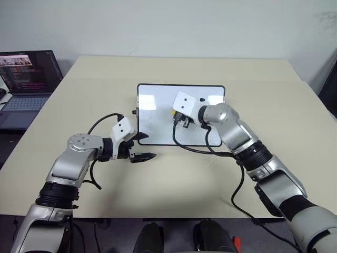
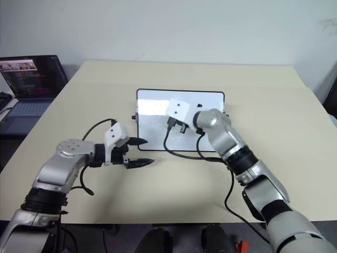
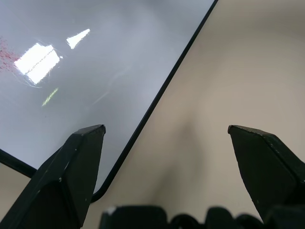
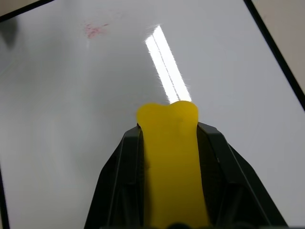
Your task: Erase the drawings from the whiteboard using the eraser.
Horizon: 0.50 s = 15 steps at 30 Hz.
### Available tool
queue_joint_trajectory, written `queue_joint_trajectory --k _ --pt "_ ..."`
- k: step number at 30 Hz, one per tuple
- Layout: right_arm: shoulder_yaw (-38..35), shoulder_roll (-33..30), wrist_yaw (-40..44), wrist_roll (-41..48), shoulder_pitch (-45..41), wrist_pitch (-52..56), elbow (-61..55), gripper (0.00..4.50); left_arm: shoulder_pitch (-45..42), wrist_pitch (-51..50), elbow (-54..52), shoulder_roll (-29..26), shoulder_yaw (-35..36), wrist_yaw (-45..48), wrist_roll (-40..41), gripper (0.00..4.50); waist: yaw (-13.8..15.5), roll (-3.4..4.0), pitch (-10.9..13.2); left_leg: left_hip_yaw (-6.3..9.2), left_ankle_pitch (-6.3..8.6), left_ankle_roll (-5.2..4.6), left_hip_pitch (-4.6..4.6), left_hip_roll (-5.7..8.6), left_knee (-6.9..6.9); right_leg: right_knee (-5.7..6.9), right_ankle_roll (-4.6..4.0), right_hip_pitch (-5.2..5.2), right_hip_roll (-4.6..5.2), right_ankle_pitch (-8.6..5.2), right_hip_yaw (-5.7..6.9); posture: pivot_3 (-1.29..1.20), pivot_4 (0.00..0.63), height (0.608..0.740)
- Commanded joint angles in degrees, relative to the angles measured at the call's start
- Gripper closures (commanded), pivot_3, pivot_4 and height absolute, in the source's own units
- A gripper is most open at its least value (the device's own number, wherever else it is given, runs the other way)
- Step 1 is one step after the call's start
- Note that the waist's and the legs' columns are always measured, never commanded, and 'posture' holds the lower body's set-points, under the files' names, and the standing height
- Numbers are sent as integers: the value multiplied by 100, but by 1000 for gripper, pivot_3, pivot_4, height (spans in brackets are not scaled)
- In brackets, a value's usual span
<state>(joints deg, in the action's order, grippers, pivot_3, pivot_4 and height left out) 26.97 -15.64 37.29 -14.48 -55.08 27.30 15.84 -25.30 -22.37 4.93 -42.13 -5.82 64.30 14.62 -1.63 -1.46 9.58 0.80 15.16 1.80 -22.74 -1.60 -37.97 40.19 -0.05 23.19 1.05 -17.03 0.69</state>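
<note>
Eraser (image 4: 169,162), pinched lengthwise in right tool (image 4: 167,143), points over whiteboard (image 4: 71,119); left tool (image 3: 167,138) gapes.

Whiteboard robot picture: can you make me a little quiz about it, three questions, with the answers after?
1. What colour is the eraser?
2. True or false: the left gripper is shut.
3. What shows on the whiteboard: A a faint red smudge, B blue letters, C nothing at all?

Key:
1. Yellow; the right gripper pinches it.
2. False; its fingers stand apart, empty, by the board's corner.
3. A.
</note>
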Motion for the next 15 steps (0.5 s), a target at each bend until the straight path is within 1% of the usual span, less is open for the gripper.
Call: queue_joint_trajectory --k 1,4,7,12,15 --pt "42 -247 317 -92 198 209 -83 3327 -109 36 -95 16 77 22 50 0 6 0 0 0 0 0 0 0 0 0 0 0 0 0 0 0 150 740" --pt "215 -406 676 -123 408 335 -320 3328 -126 38 -94 23 77 46 50 0 12 -1 -1 2 0 0 -1 1 0 -4 0 -2 1 0 2 0 150 740" --pt "203 -404 677 -172 428 347 -346 3329 -155 36 -87 30 70 61 50 0 -4 -1 -1 1 0 -1 3 0 0 -2 0 -3 0 0 1 0 150 740" --pt "-183 -186 -88 -244 72 62 84 3330 -177 32 -85 49 53 79 46 0 -13 -1 0 0 -4 -6 14 -1 0 15 0 -3 -2 0 -2 0 150 740" --pt "-217 -226 -131 -211 4 24 221 3330 -177 31 -83 55 57 88 41 0 -11 0 0 -1 -10 -14 15 0 -1 19 -5 -3 -2 3 -2 0 150 740"
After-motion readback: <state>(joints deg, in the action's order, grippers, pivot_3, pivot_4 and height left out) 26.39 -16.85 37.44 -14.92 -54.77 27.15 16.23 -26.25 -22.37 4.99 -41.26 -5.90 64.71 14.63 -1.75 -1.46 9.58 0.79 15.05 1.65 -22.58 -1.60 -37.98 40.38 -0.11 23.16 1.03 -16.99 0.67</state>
